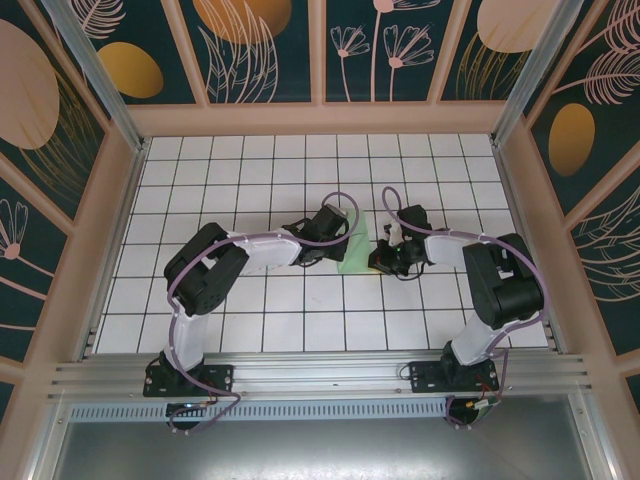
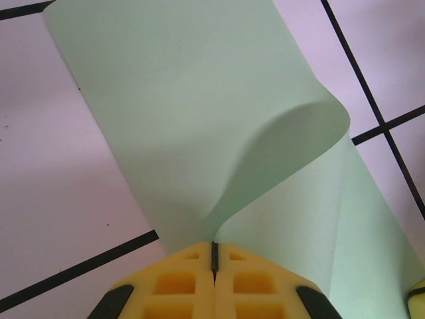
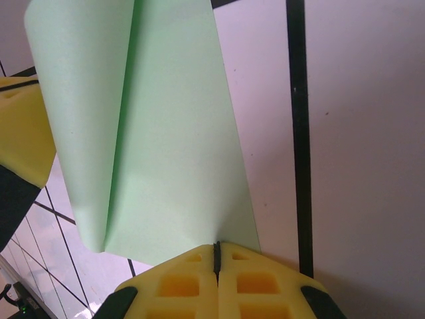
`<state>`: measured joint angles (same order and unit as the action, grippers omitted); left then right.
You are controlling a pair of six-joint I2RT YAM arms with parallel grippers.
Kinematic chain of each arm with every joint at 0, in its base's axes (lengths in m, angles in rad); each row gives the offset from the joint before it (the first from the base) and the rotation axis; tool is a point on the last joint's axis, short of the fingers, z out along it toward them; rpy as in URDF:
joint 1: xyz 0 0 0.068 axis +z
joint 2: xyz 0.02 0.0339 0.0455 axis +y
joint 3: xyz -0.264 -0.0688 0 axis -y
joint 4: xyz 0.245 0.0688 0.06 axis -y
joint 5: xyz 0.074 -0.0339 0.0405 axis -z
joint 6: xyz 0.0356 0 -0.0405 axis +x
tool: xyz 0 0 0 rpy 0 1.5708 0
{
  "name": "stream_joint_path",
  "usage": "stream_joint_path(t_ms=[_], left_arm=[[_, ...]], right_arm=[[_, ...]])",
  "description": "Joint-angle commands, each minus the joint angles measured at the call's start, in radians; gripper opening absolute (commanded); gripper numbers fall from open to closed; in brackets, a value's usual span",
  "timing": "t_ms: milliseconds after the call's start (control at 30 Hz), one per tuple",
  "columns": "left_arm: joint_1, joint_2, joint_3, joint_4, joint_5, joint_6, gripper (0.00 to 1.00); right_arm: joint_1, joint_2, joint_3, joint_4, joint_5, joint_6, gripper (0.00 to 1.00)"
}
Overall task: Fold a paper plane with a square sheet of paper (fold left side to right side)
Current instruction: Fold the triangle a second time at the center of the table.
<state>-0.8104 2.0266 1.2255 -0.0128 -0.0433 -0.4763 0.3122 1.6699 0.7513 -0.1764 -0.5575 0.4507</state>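
CLOSED ON THE FOLD: The left gripper (image 2: 214,258), at the bottom centre of its wrist view, is pressed shut, its yellow pads (image 2: 176,286) brought together on a lifted edge of the square sheet of paper (image 2: 179,113). That edge is curled up off the table and held over the rest of the sheet in a soft, uncreased loop. The right gripper (image 3: 216,258) is likewise closed at the bottom centre of its own view, and the near edge of the same pale green sheet appears to be pinched in the seam between its pads. A doubled flap is seen along the left of that frame, beside a yellow pad of the other gripper. The hold is judged to serve the left-over-right fold: one side is held across the other while the far edge is kept from sliding, and no sharp crease is yet pressed in. In the overhead view the sheet is found just right of the frame's centre, between the two wrists, with the arms (image 1: 205,265) bent inward toward it from their bases at the bottom edge. The work is set on a white tabletop (image 1: 250,300) ruled with a black grid. It is bordered by pale wooden framing (image 1: 320,118) and dark teal wall panels (image 1: 270,75) printed with gold discs and line-drawn flowers, and an aluminium rail (image 1: 320,375) is run along the bottom of the frame
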Motion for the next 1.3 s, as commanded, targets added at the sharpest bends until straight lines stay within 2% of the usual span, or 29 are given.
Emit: stream_joint_path(t_ms=[0,567,800,900,1033,1267], left_arm=[[0.008,0.024,0.025,-0.026,-0.021,0.018,0.0],[0.008,0.063,0.026,-0.036,0.031,0.037,0.0],[0.008,0.071,0.022,-0.046,0.037,0.041,0.0],[0.008,0.07,0.021,-0.047,0.043,0.042,0.0],[0.007,0.07,0.023,-0.05,0.043,0.043,0.0],[0.008,0.07,0.026,-0.052,0.045,0.043,0.0]], right_arm=[[0.007,0.037,0.005,-0.058,0.045,-0.015,0.0],[0.005,0.027,0.005,-0.036,0.025,-0.014,0.0],[-0.037,-0.08,-0.004,0.045,-0.047,0.019,0.0],[-0.074,-0.108,-0.022,0.138,-0.11,0.071,0.0],[-0.074,-0.06,-0.012,0.276,-0.185,0.16,0.0],[-0.033,0.055,0.079,0.312,-0.185,0.18,0.0]])
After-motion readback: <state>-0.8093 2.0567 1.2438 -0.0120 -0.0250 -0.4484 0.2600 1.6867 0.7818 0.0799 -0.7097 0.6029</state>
